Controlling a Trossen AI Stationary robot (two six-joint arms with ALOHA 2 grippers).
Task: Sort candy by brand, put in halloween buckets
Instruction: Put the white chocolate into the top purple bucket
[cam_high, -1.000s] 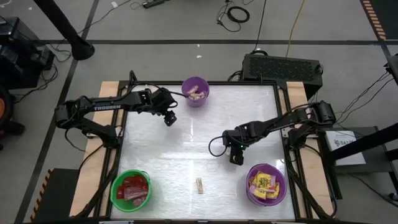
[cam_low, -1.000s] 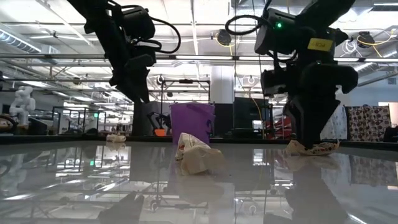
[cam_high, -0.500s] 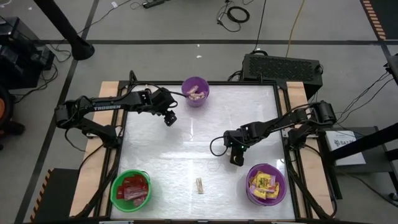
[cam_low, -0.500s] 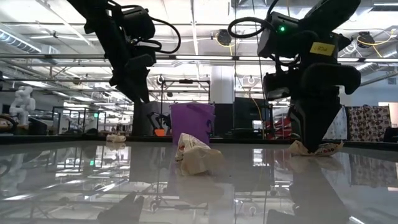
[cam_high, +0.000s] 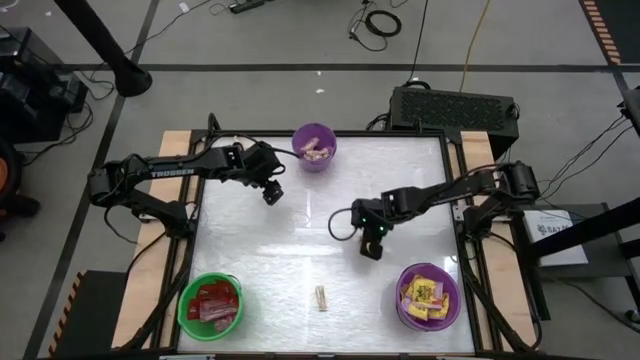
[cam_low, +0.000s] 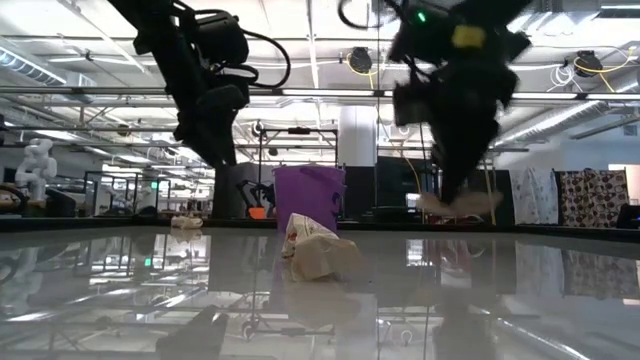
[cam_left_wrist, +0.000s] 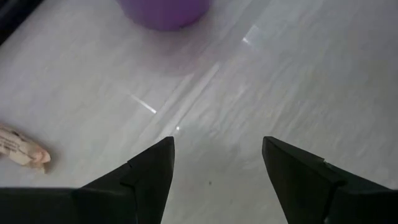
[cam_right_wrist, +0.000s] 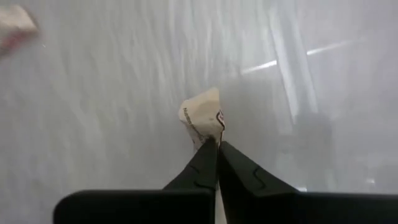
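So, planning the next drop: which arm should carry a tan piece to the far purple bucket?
Right: the right gripper already pinches a pale tan twisted-wrapper candy; the left gripper is open, empty.

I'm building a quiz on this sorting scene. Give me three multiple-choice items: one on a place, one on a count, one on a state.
1. Where is the green bucket?
A. near left corner
B. far edge
C. table centre

2. How many purple buckets stand on the table?
A. one
B. two
C. three

3. What is the right gripper doing?
A. open, empty
B. shut on a tan candy
C. holding a red packet

Answers: 1 A, the high view shows it there. 2 B, one at the far edge, one near right. 3 B, the tan candy sits pinched between its fingers.
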